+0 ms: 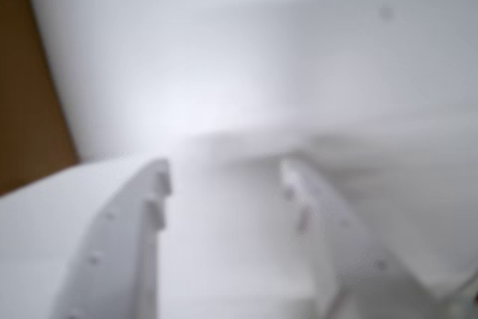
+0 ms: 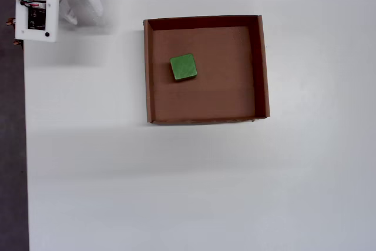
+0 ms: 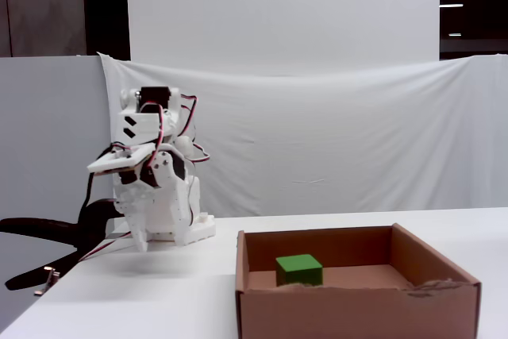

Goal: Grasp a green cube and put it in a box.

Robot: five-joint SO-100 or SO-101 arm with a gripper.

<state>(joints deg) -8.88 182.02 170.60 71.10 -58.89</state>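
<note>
Currently: green cube (image 2: pixel 183 67) resting flat on floor of cardboard box (image 2: pixel 262 63), delivery apparently done. Claw (image 1: pixel 224 177) fingers apart, empty, folded back over white worktop (image 2: pixel 176 186).

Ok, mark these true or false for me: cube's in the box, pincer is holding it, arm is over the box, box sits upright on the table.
1. The green cube lies inside the cardboard box. True.
2. The pincer holds the cube. False: the wrist view shows nothing between its fingers.
3. The arm hangs over the box. False: in the overhead view it is folded at the table's upper left corner, apart from the box.
4. The box rests upright on the white table. True.
</note>
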